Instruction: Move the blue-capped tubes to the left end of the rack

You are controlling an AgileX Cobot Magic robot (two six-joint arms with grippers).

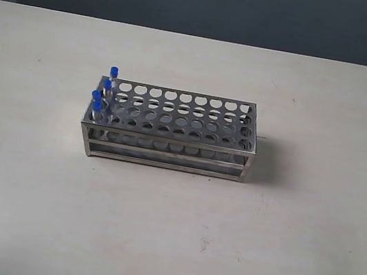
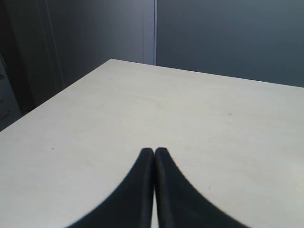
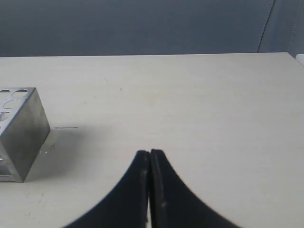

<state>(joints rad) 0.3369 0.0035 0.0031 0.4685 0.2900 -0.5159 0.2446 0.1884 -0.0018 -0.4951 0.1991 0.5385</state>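
The silver metal rack (image 1: 178, 130) lies lengthwise in the middle of the pale table in the exterior view. Several blue-capped tubes (image 1: 104, 93) stand in the holes at its left end, caps above the top plate. The other holes look empty. Neither arm shows in the exterior view. In the left wrist view my left gripper (image 2: 154, 151) is shut with nothing in it, over bare table. My right gripper (image 3: 149, 153) is shut and empty too. One end of the rack (image 3: 21, 130) shows in the right wrist view, well apart from the fingertips; no tubes show there.
The table (image 1: 304, 254) is pale and bare around the rack. Its far edge meets a dark grey wall (image 1: 212, 2). In the left wrist view a corner of the table (image 2: 111, 61) and a dark drop beside it are visible.
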